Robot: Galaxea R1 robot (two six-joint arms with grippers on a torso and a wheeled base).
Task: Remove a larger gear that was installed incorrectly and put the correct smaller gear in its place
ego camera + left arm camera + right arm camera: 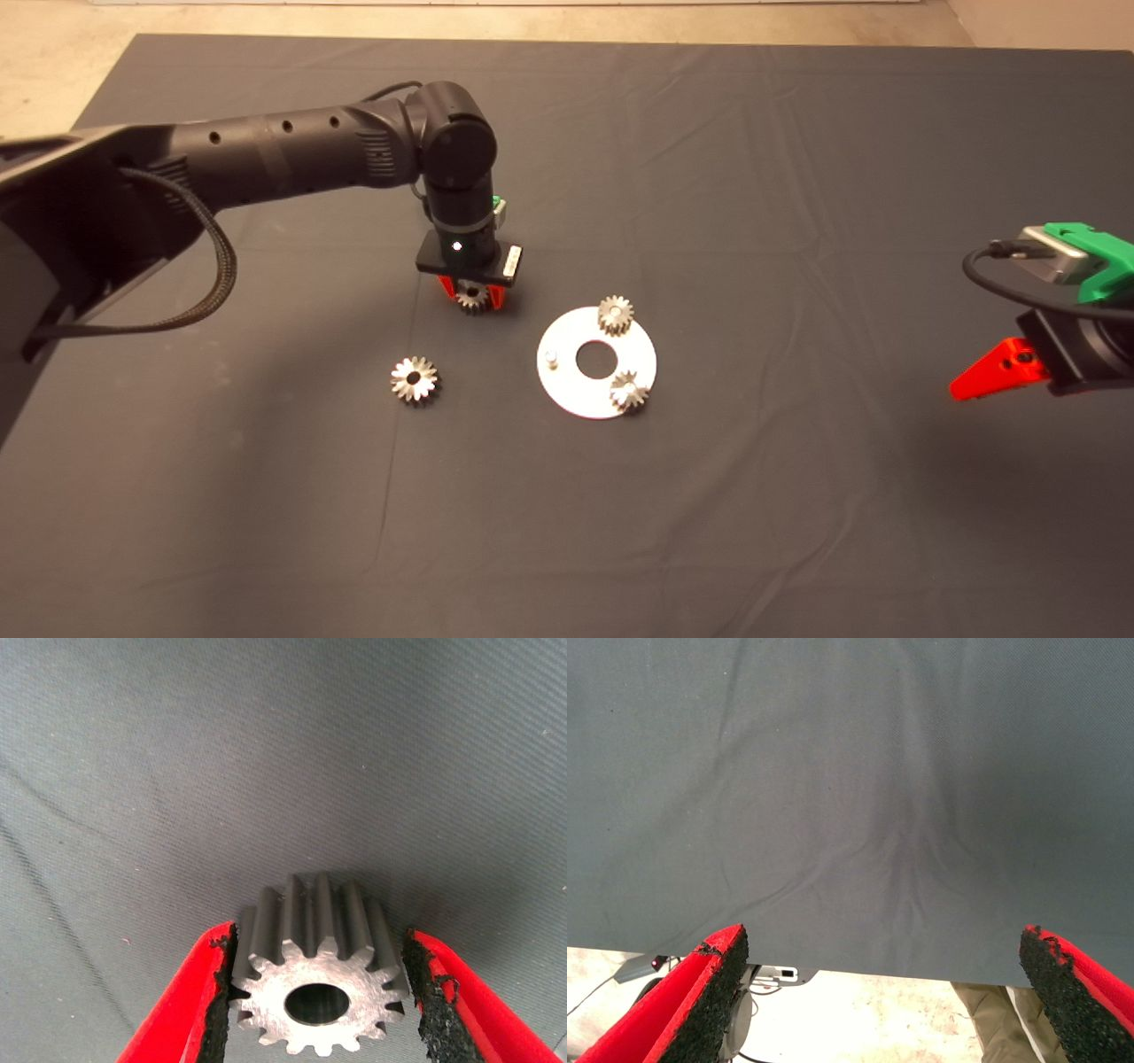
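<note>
The left gripper (471, 299) hangs over the dark mat (797, 496), just to the left of the round white plate (567, 390) and a little farther back, with the smaller gear (472, 298) caught between its red fingers. In the left wrist view the same gear (319, 983) sits between the two black pads (217, 992) — short blunt teeth, round centre bore facing the camera. The pad on one side presses the teeth; on the other side the pad lies right at the tooth tips, so the claw is narrowed onto the gear.

The larger gear (415, 381), with its long pointed teeth and dark centre hole, lies flat on the mat well to the left of the plate, apart from it and nearer the camera than the gripper.

On the plate two more short-toothed gears are seated: one (615, 315) at its back rim, the other (628, 391) at its front right rim. A small bare peg (551, 358) stands on the plate's left part (beside the plate's wide centre hole).

The right gripper (961, 390) waits far to the right of the plate, at the mat's edge — its wrist view shows the fingers (709, 992) spread wide with nothing between them.
</note>
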